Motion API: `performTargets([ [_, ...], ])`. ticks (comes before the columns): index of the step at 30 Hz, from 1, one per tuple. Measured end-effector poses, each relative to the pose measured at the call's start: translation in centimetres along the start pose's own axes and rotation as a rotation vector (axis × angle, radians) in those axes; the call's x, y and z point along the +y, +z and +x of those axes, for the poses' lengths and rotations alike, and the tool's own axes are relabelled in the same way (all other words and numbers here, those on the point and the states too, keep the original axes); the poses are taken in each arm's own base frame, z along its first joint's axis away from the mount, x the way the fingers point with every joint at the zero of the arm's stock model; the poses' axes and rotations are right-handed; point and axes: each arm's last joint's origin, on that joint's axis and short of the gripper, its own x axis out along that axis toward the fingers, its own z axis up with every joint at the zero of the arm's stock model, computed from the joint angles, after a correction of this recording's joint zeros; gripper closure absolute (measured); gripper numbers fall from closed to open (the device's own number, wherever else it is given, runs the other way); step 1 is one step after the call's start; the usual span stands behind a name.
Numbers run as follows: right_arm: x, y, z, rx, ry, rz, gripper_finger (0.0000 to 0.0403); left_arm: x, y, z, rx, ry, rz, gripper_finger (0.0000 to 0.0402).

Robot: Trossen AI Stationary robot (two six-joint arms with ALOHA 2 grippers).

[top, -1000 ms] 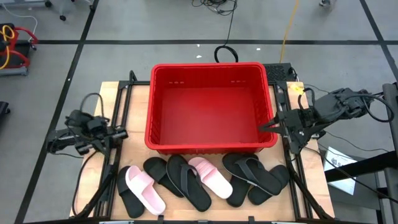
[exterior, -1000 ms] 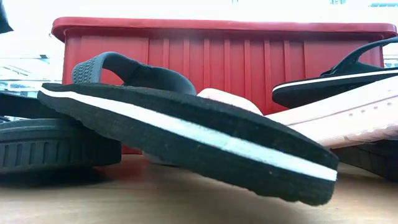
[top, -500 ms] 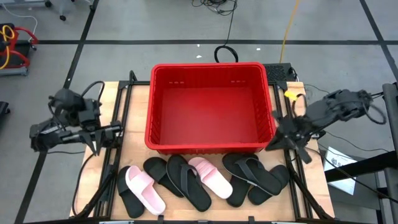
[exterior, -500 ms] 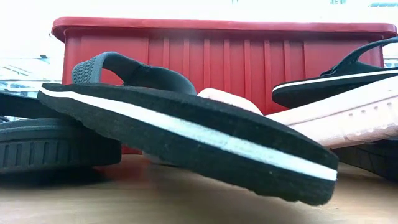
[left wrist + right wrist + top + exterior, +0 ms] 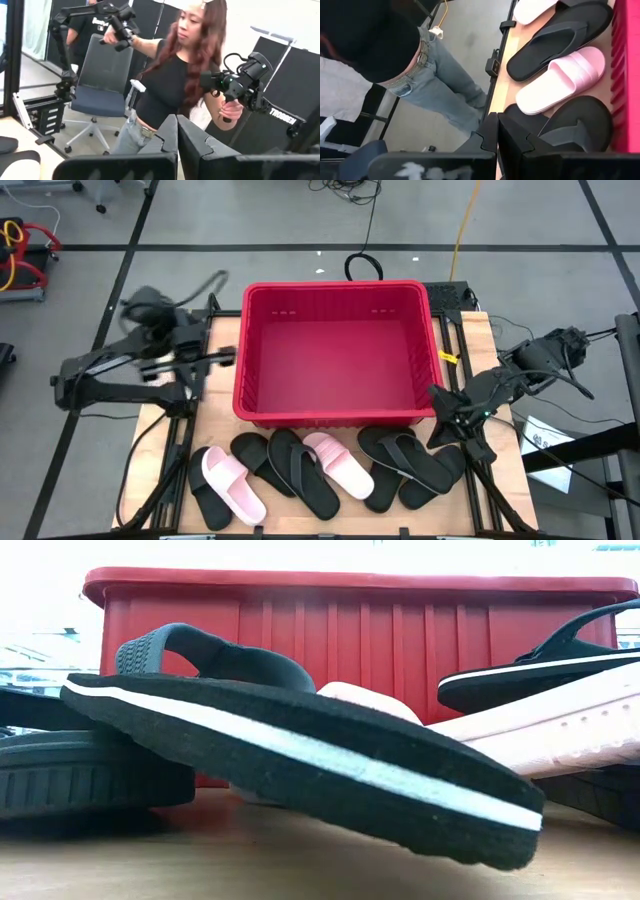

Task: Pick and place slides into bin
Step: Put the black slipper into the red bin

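Note:
The red bin [image 5: 340, 355] stands mid-table; its wall also shows in the low view [image 5: 400, 635]. Several black slides [image 5: 300, 470] and two pink slides [image 5: 232, 485] [image 5: 338, 463] lie in an overlapping row on the table in front of it. In the low view a black slide [image 5: 300, 755] leans on others. My left gripper [image 5: 225, 358] is shut and empty, raised beside the bin's left wall. My right gripper [image 5: 440, 418] is shut and empty near the bin's near right corner, above the right-hand black slides [image 5: 410, 458]. The right wrist view shows a pink slide [image 5: 562, 80] among black ones [image 5: 555, 42].
A person stands beyond the table's near side, shown in the left wrist view [image 5: 175, 75] and as legs in the right wrist view [image 5: 440, 85]. Dark rails [image 5: 190, 430] run along the table's left and right sides. Bare wood [image 5: 215, 335] shows left of the bin.
My left gripper has risen and swung toward the far edge and toward the bin's left wall. My right gripper has gone from the bin's right wall toward the near edge, toward the right-hand black slides. The slides and bin have stayed still.

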Motion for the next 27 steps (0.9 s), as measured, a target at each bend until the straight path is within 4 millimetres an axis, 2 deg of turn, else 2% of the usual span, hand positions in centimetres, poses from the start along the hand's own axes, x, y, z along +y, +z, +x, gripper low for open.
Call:
performTargets([
  [3, 0.3, -0.2, 0.1, -0.005, -0.015, -0.002, 0.0403, 2.0, 0.4, 0.1, 0.001, -0.004, -0.002, 0.0392],
  [6, 0.7, -0.6, 0.1, 0.018, -0.005, -0.022, 0.0403, 2.9, 1.5, 0.1, 0.001, -0.005, 0.084, 0.0382],
  [14, 1.6, -1.5, 0.2, 0.075, 0.021, -0.066, 0.0403, 4.8, 7.7, 0.0, -0.008, 0.005, 0.291, 0.0376],
  [18, 2.0, -1.8, 0.2, 0.084, 0.034, -0.085, 0.0403, 7.7, 10.0, -1.0, -0.013, 0.044, 0.388, 0.0375],
  [21, 2.2, -1.9, 0.3, 0.077, 0.023, -0.095, 0.0403, 10.6, 10.5, -2.3, -0.022, 0.084, 0.355, 0.0375],
  [24, 2.3, -2.0, 0.3, 0.068, 0.010, -0.098, 0.0403, 13.6, 9.9, -3.8, -0.037, 0.125, 0.252, 0.0376],
  [27, 2.5, -2.0, 0.3, 0.061, 0.021, -0.107, 0.0403, 15.4, 9.3, -5.7, -0.057, 0.177, 0.196, 0.0376],
])
